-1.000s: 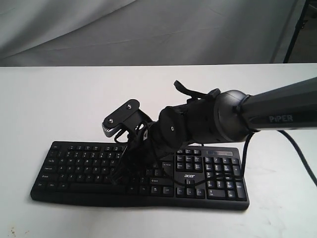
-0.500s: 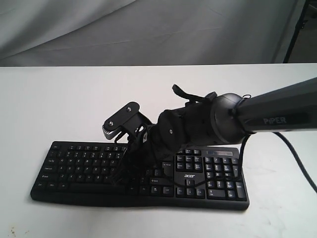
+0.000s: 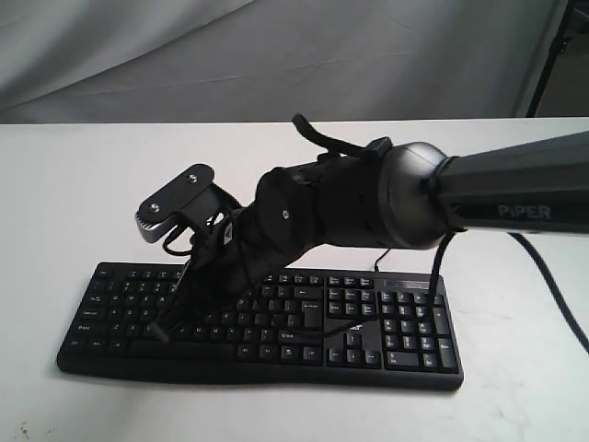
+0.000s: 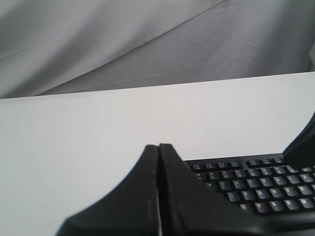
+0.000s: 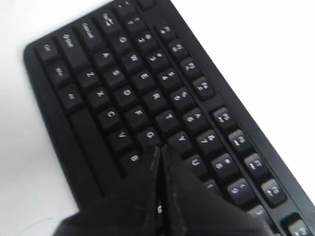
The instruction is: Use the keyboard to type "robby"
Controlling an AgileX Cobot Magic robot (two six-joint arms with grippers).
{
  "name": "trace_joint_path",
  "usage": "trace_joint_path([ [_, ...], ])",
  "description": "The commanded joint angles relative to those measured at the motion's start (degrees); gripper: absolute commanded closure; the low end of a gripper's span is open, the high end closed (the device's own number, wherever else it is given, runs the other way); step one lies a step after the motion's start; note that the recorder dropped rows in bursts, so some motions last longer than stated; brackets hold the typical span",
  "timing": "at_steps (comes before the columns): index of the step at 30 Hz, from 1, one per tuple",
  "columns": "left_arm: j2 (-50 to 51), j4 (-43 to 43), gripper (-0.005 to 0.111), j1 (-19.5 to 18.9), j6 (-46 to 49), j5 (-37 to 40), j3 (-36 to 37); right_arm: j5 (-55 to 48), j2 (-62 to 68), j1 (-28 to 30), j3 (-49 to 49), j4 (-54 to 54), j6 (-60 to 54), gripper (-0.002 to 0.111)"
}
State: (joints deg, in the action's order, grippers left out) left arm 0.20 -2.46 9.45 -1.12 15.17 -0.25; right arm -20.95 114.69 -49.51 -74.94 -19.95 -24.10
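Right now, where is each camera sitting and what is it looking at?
Exterior: off the arms, looking down at the keyboard; the right arm reaches across it.
Left wrist: on the left arm, facing across the table toward grey cloth; shut jaws show.
Right wrist: on the right arm, looking down at letter keys; shut jaws show.
All three show the keyboard.

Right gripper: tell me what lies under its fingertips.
The keyboard lies under the shut right gripper, tips pointing between the G key, Y key and B key. The key beneath is covered by the fingers, so contact cannot be judged.
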Motion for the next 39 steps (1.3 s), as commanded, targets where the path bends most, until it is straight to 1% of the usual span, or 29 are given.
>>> trace_joint_path([
  [1,-0.2,-0.3,0.107,0.4,-0.2,-0.4,0.2,0.7,0.0,-2.6,-0.5,-0.2,0.0,0.108],
  [5,-0.2,-0.3,0.107,0.4,-0.2,-0.4,0.2,2.2,1.8,-3.8,-0.5,-0.5,0.1,0.108],
  [16,-0.2,-0.3,0.107,0.4,-0.2,-0.4,0.2,6.7,4.9,-3.7,-0.5,-0.4,0.0,0.108],
  [39,-0.2,-0.3,0.107,0.4,-0.2,-0.4,0.2,7.2,7.4,-3.7,-0.5,-0.6,-0.2,0.108],
])
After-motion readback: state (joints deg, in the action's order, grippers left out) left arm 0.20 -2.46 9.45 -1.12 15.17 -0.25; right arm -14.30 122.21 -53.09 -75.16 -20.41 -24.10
